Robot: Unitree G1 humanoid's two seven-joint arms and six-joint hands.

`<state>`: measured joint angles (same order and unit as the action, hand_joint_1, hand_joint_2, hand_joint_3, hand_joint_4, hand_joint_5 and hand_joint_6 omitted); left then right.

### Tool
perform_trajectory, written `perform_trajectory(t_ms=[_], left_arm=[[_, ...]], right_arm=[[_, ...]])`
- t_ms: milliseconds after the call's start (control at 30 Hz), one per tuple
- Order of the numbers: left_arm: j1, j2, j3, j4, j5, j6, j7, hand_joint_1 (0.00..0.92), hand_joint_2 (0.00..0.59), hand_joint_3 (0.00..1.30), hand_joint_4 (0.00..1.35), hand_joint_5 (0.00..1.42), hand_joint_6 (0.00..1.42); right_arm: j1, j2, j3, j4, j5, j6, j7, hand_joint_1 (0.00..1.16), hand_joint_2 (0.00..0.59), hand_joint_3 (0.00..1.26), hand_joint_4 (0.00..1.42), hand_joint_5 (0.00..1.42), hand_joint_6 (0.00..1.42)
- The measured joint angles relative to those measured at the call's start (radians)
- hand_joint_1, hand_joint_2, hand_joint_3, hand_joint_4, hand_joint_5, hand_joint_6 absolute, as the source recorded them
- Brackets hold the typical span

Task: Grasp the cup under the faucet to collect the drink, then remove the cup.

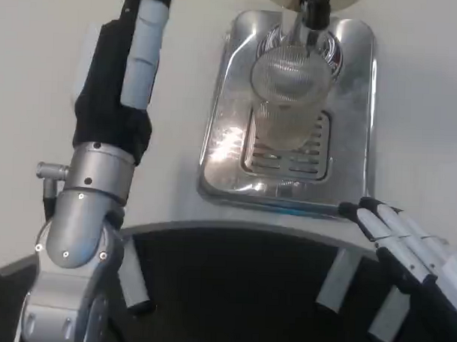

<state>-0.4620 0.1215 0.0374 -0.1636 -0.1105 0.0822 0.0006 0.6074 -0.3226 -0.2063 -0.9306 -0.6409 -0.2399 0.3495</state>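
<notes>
Cup (pixel 290 94) ahead-left of right hand (pixel 406 245) (fingers extended, empty): clear, light, slippery, crushable; grip mid-wall. Left hand's state: open

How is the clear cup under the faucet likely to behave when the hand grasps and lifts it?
The cup looks like thin clear plastic, so it may flex if squeezed hard. It appears tall and narrow on the slotted drip tray, so a sideways nudge could tip it. Its smooth wall may be slippery. The right hand is apart from it.
</notes>
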Motion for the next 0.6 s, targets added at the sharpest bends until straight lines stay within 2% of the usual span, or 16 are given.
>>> perform_trajectory(t_ms=[100,267,600], left_arm=[[-0.005,-0.030,0.021,-0.069,-0.154,0.107,-0.057,0.000,0.165,0.00,0.00,0.00,0.00],[-0.021,-0.046,0.031,-0.143,-0.279,0.207,-0.087,0.000,0.203,0.00,0.00,0.00,0.00],[-0.090,-0.032,0.068,-0.233,-0.362,0.289,-0.086,0.000,0.208,0.00,0.00,0.00,0.00]], right_arm=[[-0.011,-0.006,-0.002,0.022,0.006,0.001,0.000,0.58,0.328,0.05,0.00,0.03,0.14],[-0.020,-0.009,0.000,0.028,0.014,0.001,0.000,0.58,0.330,0.06,0.00,0.03,0.14],[-0.023,-0.005,0.034,0.029,0.006,0.007,0.000,0.59,0.331,0.07,0.00,0.03,0.13]])
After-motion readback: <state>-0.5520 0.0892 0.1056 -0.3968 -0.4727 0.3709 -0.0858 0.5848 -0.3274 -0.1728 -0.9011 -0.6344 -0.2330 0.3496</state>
